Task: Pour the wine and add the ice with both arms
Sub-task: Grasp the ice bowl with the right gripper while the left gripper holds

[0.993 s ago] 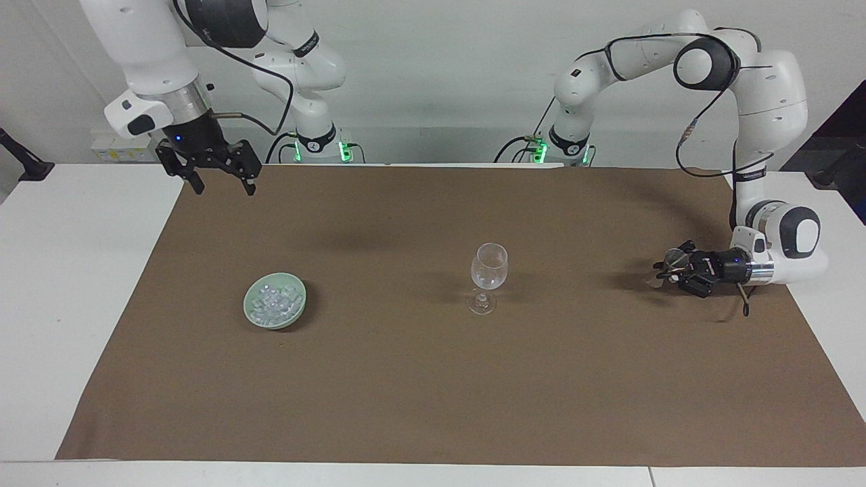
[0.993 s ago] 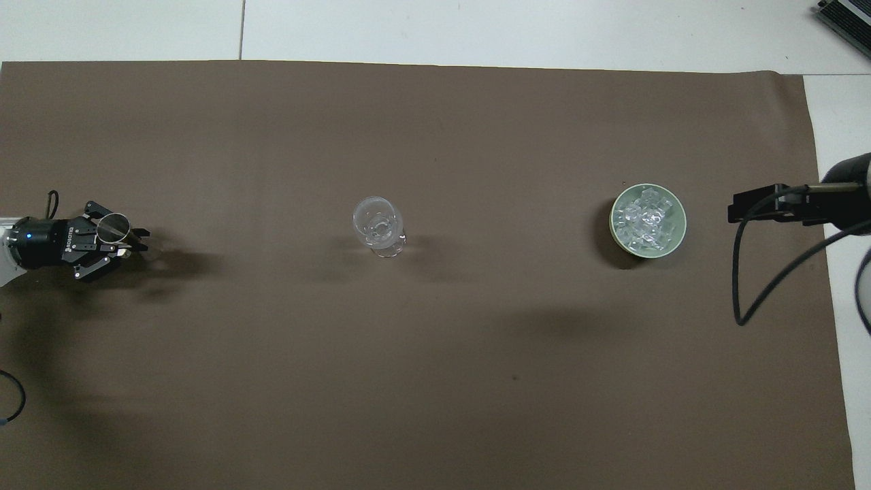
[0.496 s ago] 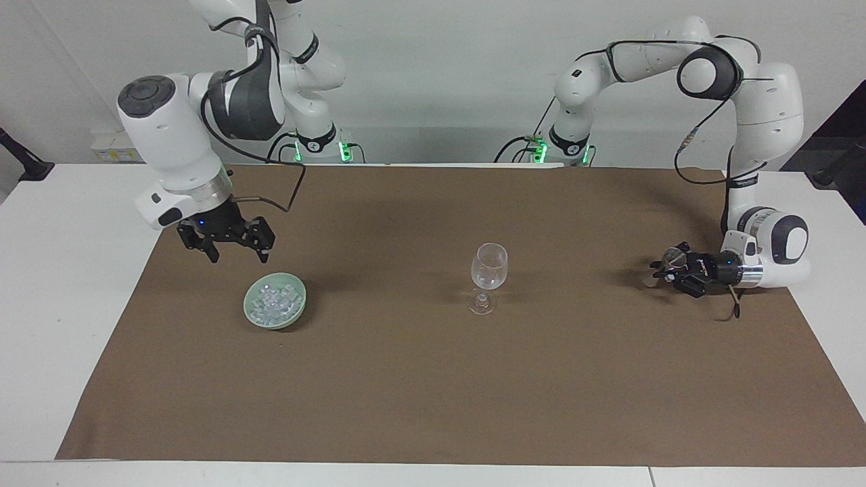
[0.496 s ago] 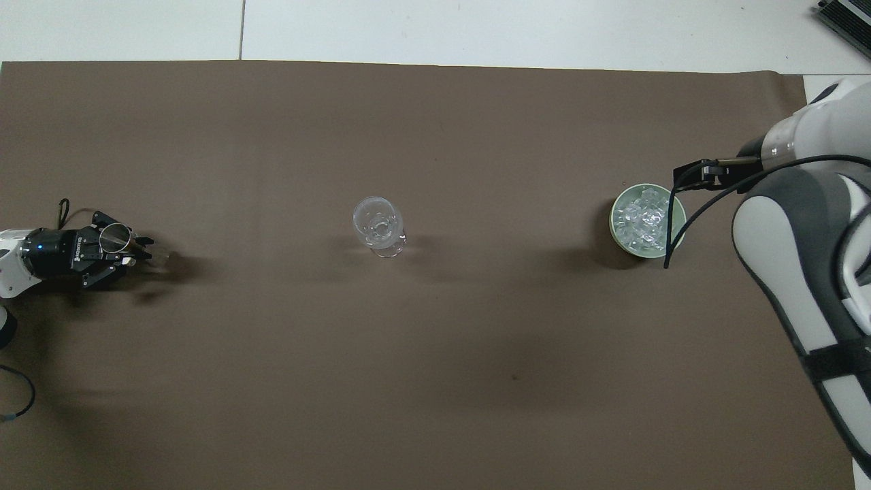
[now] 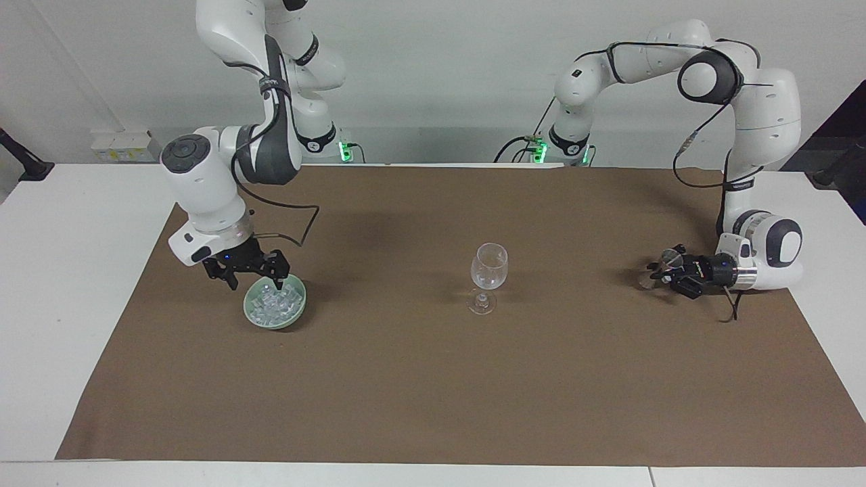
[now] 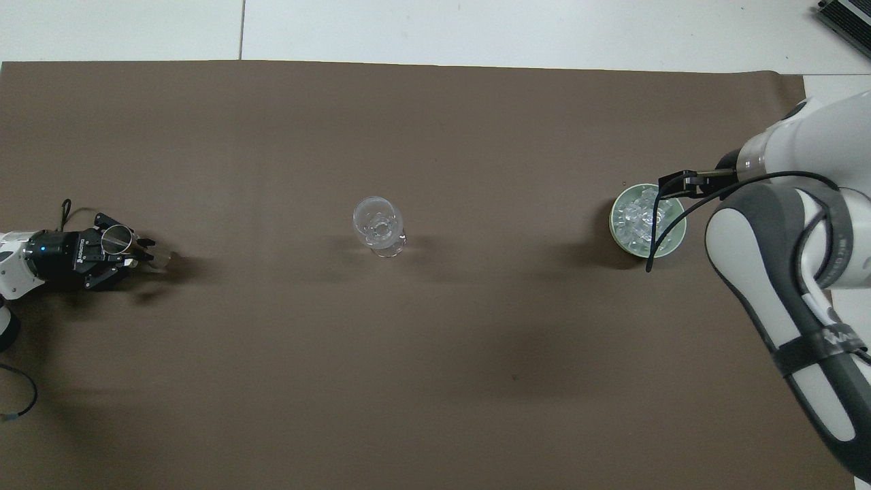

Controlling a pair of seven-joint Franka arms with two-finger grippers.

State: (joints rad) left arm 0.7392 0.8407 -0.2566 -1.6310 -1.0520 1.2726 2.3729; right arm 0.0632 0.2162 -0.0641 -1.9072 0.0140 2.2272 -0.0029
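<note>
A pale green bowl (image 5: 300, 306) holds the ice (image 5: 274, 302) toward the right arm's end of the brown mat. My right gripper (image 5: 257, 281) hangs open just over the bowl's robot-side rim, fingertips pointing down at the cubes. In the overhead view the right arm covers part of the bowl (image 6: 616, 228) and the ice (image 6: 636, 221). An empty clear stemmed wine glass (image 5: 488, 267) (image 6: 375, 222) stands upright mid-mat. My left gripper (image 5: 655, 274) (image 6: 144, 243) lies low and sideways at the left arm's end, shut on a small clear cup (image 5: 670, 257) (image 6: 116, 236). No wine shows.
The brown mat (image 5: 433, 392) covers most of the white table (image 5: 61, 270). The right arm's black cable (image 6: 656, 238) loops over the bowl. Another black cable (image 6: 20, 401) lies near the left arm's wrist.
The right arm has swung down from high beside the bowl to just above it, gripper still open. The left gripper, with its cup, has drifted slightly and sunk lower.
</note>
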